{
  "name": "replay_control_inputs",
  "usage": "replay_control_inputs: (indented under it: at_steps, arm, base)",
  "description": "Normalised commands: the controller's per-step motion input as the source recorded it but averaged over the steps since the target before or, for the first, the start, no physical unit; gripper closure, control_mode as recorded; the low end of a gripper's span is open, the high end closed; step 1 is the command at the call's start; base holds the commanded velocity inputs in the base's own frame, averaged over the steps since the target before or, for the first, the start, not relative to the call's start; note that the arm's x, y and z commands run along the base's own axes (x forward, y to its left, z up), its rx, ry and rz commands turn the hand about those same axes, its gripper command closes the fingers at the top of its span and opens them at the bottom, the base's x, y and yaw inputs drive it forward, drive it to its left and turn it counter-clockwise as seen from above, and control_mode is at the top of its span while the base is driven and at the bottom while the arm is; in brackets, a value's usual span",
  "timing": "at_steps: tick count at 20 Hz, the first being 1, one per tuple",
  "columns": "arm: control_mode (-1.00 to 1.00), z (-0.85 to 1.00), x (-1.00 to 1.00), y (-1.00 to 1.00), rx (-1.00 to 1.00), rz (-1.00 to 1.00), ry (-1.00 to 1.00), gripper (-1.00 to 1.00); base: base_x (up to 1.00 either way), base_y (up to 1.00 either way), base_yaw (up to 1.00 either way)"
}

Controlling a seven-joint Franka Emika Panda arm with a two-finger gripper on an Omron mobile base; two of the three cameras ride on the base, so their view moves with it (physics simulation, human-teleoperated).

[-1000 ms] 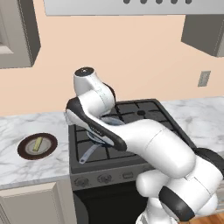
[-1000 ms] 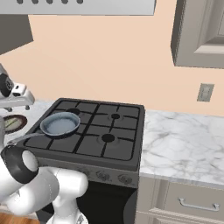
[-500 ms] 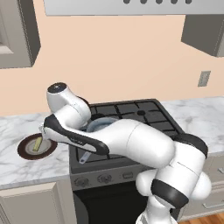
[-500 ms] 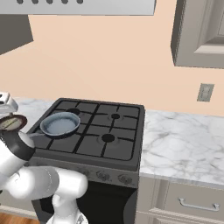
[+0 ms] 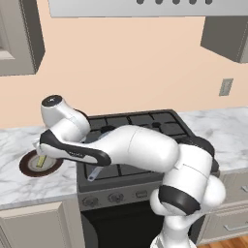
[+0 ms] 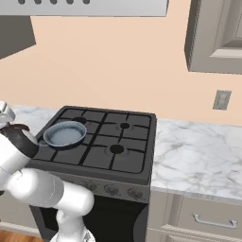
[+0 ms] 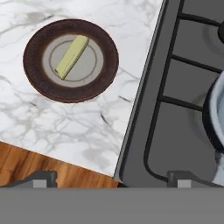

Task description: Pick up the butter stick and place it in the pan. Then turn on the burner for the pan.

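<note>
The butter stick (image 7: 72, 56) lies slantwise on a flat round plate with a dark brown rim (image 7: 41, 83) on the marble counter left of the stove; it also peeks out under my arm (image 5: 42, 161). My gripper (image 7: 113, 178) hangs open above the counter, with the plate up and to the left in the hand view and nothing between the fingers. The grey-blue pan (image 6: 65, 133) sits on the stove's front left burner. Its rim (image 7: 213, 118) shows at the right edge of the hand view, and its handle (image 5: 94, 173) pokes out below my arm.
The black stove (image 6: 118, 146) has a row of knobs (image 6: 111, 190) along its front panel. Marble counter (image 6: 198, 151) runs on both sides. The counter's front edge and the wooden floor (image 7: 26, 164) lie just below the plate in the hand view.
The arm has swung left, from over the stove's front left corner to above the plate with the butter stick. The pan and the butter have not moved.
</note>
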Motion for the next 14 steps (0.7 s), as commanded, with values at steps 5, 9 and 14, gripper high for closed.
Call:
replay_control_inputs:
  at_steps: [5,9,14]
  arm:
    - [-1.0,-0.27,0.32,0.07,0.04,0.08,0.0,-1.0]
    - [-1.0,-0.29,0.29,0.16,0.03,0.07,0.0,-1.0]
    - [-1.0,-0.29,0.03,0.28,0.0,0.09,0.05,-1.0]
  base:
    - [0.0,0.0,0.0]
    - [0.0,0.0,0.0]
    - [0.0,0.0,0.0]
